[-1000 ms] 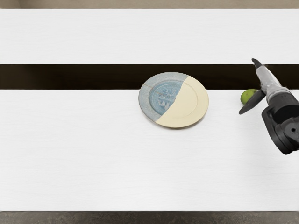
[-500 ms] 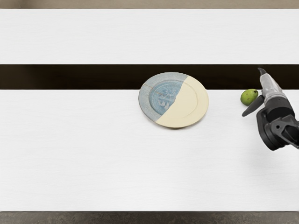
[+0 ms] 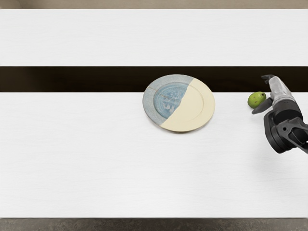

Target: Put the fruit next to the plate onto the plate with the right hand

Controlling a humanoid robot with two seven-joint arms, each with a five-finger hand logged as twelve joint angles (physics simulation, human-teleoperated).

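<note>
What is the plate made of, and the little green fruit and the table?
The plate looks like glazed ceramic: half mottled blue-grey, half smooth cream, with a raised rim. The green fruit has smooth, slightly shiny skin; real or plastic, I cannot tell. The table looks like white-painted wood, with faint grain-like streaks.

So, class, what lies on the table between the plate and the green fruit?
Nothing: in the head view the stretch of white table between the plate and the green fruit is bare.
</note>
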